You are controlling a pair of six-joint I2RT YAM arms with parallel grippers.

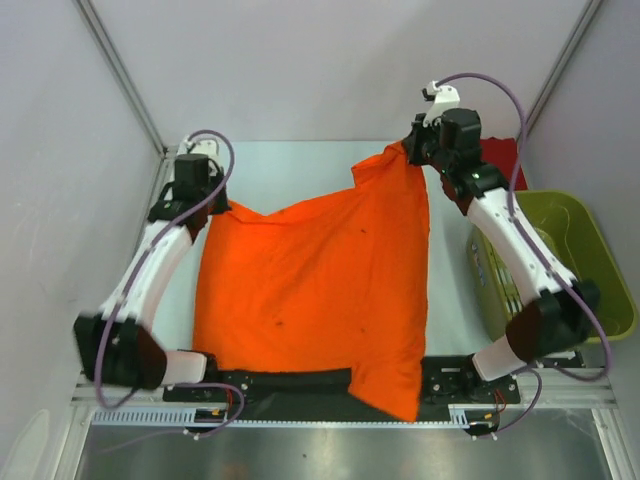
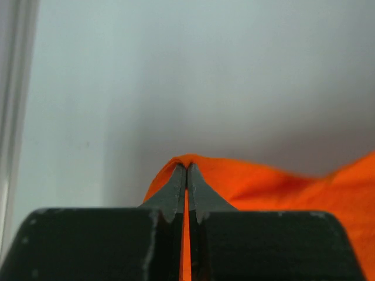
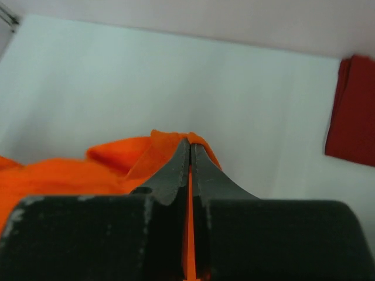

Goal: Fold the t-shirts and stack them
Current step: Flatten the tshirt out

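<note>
Pale grey table [image 1: 290, 170] between white panels. A bright orange cloth t-shirt [image 1: 310, 290] hangs spread above it, long axis far to near, one near corner spilling over the front edge. The left pincer [image 1: 215, 207] and right pincer [image 1: 408, 152] each clamp a far corner, so the cloth hangs toward the arm bases; the right sits farther back. The wrist views show the pinched cloth. The right wrist view shows the dark red cloth t-shirt [image 3: 353, 111] at far right, which the top view places behind the olive-green plastic basket [image 1: 585, 235].

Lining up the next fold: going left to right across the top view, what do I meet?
First the left gripper, shut on a shirt corner → orange t-shirt → right gripper, shut on another corner → dark red t-shirt → olive-green basket.
</note>
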